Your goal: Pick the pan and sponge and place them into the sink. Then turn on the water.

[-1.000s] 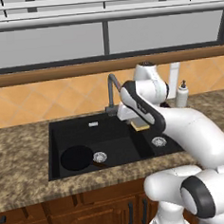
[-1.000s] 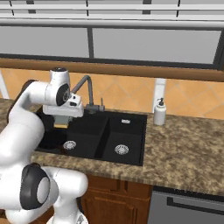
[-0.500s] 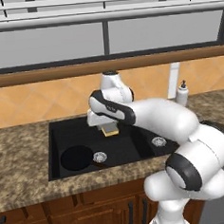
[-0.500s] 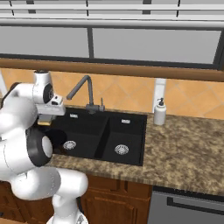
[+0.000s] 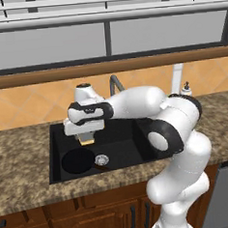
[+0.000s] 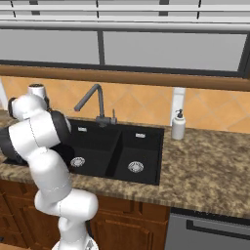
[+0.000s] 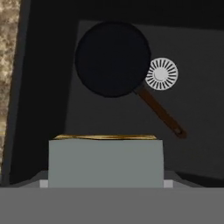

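Jaws of gripper (image 5: pixel 86 139) clamped on sponge (image 5: pixel 87 142), above large basin of sink (image 5: pixel 136 128). Pan (image 7: pixel 113 59) already on basin floor beside drain (image 7: pixel 161 74). Risk: early release lands sponge on pan; swinging arm could knock faucet (image 6: pixel 93 100).

— Where's the pan (image 5: pixel 78 160)?
— Down in the sink's (image 5: pixel 138 155) larger basin, left of the drain (image 5: pixel 101 159).
— And the sponge (image 5: pixel 87 141)?
— Above that basin, in front of the pan, faucet (image 5: pixel 115 82) further back.
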Controlling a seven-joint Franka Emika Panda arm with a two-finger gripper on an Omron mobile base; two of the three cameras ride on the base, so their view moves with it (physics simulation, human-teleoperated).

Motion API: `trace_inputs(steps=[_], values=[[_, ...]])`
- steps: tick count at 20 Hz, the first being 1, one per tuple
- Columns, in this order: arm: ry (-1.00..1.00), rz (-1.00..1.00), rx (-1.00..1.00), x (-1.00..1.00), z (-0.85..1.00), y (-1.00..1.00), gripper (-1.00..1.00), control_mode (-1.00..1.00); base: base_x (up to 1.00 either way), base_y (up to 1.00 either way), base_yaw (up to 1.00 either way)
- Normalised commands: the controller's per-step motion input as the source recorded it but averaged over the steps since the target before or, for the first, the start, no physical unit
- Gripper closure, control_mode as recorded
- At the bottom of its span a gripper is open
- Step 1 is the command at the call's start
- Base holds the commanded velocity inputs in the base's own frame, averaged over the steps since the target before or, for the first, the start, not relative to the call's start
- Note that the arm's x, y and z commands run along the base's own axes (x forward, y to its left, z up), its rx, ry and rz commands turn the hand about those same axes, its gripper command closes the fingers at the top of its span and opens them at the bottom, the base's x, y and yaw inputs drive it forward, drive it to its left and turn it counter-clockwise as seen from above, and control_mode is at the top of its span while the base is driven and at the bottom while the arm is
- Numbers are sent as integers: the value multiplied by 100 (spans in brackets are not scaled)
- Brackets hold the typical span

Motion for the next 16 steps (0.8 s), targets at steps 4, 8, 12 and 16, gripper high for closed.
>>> trace_inputs(steps=[4, 8, 12, 16], values=[[0, -10, -3, 38, -46, 37, 100, -100, 0, 0, 0], [-2, -10, -4, 26, -45, 7, 100, -100, 0, 0, 0], [-2, -14, -3, 13, -34, 6, 100, -100, 0, 0, 0], [0, -8, 0, 25, -38, 0, 100, -100, 0, 0, 0]])
